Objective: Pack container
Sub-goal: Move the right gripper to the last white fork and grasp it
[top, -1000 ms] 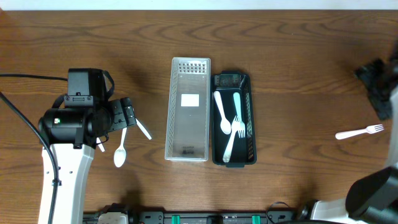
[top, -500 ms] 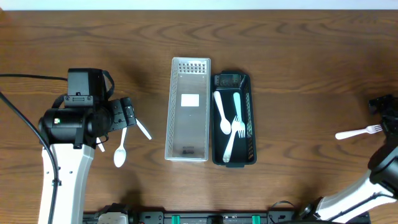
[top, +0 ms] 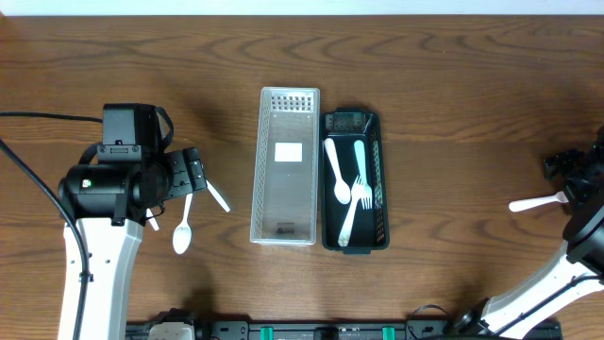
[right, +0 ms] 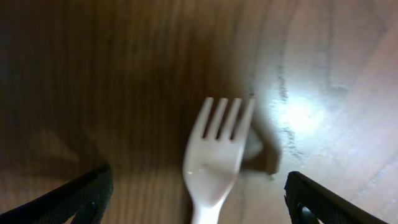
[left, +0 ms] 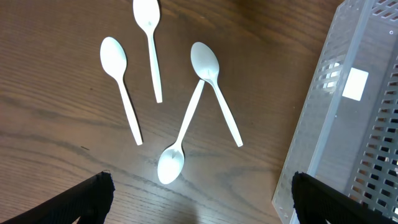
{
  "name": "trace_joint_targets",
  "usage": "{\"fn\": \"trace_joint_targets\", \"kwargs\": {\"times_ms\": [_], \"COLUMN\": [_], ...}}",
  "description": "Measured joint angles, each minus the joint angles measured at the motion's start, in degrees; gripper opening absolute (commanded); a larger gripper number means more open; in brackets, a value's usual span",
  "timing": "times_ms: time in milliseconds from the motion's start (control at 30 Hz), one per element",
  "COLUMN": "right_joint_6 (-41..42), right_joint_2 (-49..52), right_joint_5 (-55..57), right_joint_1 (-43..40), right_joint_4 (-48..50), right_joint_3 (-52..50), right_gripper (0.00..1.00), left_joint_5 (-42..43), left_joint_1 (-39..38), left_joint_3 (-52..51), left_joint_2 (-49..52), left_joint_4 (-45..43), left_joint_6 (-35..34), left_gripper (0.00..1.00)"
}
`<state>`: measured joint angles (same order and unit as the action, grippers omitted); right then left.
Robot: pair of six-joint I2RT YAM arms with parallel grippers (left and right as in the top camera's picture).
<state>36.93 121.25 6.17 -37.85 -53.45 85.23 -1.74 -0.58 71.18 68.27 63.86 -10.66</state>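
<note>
Some cutlery (top: 333,170) is already packed in the black container (top: 351,247). Four spoons (left: 187,124) remain ahead of the left gripper (left: 202,194), fingers spread and empty. One fork (right: 217,149) remains ungrasped between the right gripper's (right: 199,194) parted fingers.

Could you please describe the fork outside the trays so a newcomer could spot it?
Start at the wooden table and go to its right edge, away from the clear tray and the black tray in the middle. There lies a white plastic fork, alone on the wood; the other cutlery sits in the black tray, and the spoons lie on the left.
</note>
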Motion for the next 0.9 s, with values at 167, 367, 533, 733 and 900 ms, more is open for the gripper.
{"fn": "trace_joint_targets", "kwargs": {"times_ms": [167,367,533,733,900], "right_joint_6": [-0.1,0.4,0.6,1.0,1.0], "right_joint_2": [-1.1,-3.2,-4.3,-4.8,-4.9], "right_joint_5": [-0.5,-1.6,-2.4,-3.0,-3.2], "right_joint_1": [0.2,0.2,0.2,0.8,1.4], "right_joint_4": [2.6,5.2,6.7,7.3,7.2], "right_joint_3": [-2.3,-6.0,-8.3,-9.4,-9.5], "right_gripper": [0.91,0.92,0.87,0.62,0.45], "left_joint_5": [0.0,0.0,0.0,0.0,0.0], "left_joint_1": [0.0,0.0,0.0,0.0,0.0], "left_joint_3": [0.0,0.0,0.0,0.0,0.0], "left_joint_2": [0.0,0.0,0.0,0.0,0.0], "left_joint_4": [0.0,0.0,0.0,0.0,0.0], "left_joint_6": [0.0,0.0,0.0,0.0,0.0], "left_gripper": [0.93,0.93,0.93,0.93,0.93]}}
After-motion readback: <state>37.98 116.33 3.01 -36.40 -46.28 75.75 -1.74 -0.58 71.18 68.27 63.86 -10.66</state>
